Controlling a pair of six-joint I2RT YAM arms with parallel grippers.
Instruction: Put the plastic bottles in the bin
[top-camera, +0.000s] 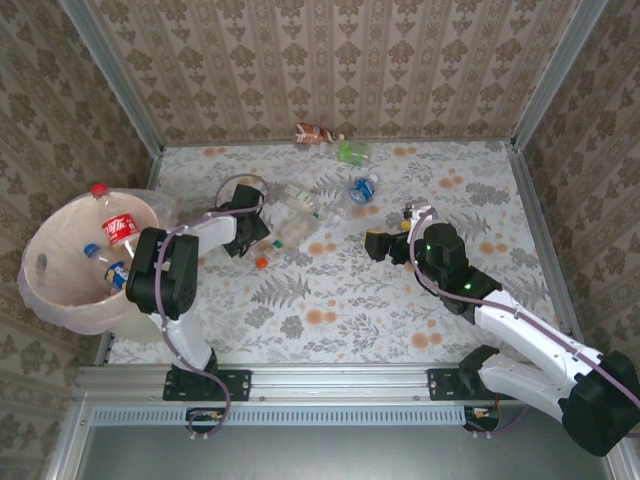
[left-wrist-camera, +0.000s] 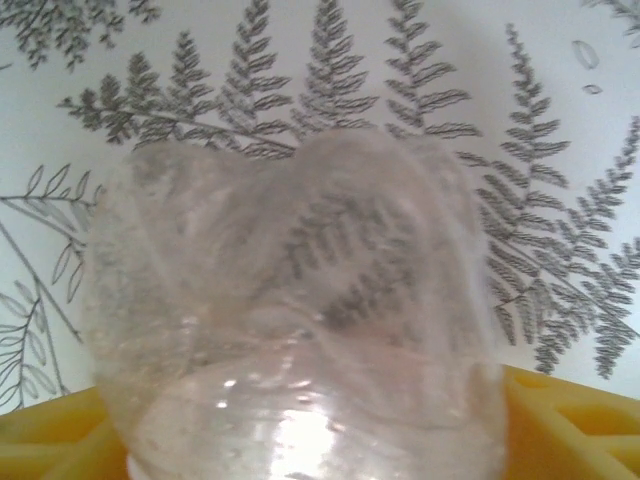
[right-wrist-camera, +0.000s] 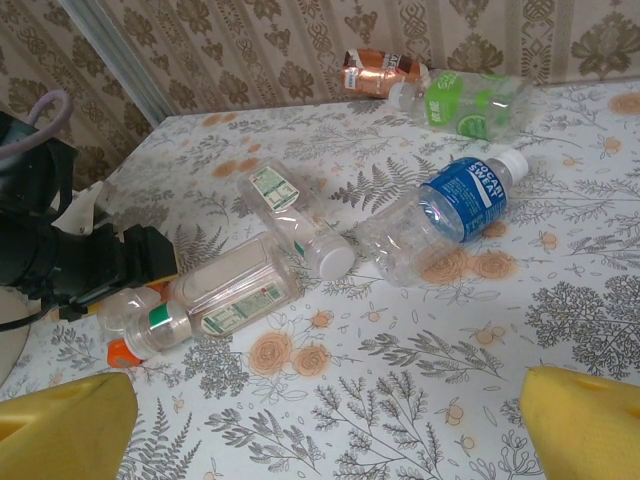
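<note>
Clear plastic bottle on the tabletop, snug between the fingers of the left hand, pointing straight out from it; cannot tell if squeezed tight. Right hand wide open, well apart.

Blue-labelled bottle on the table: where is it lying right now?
In the top view the blue-labelled bottle lies mid-table on the far half, just nearer than the green-labelled bottle.

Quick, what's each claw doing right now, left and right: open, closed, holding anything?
Left claw: set around a clear bottle; whether it has gripped it cannot be told.
Right claw: open, holding nothing.
</note>
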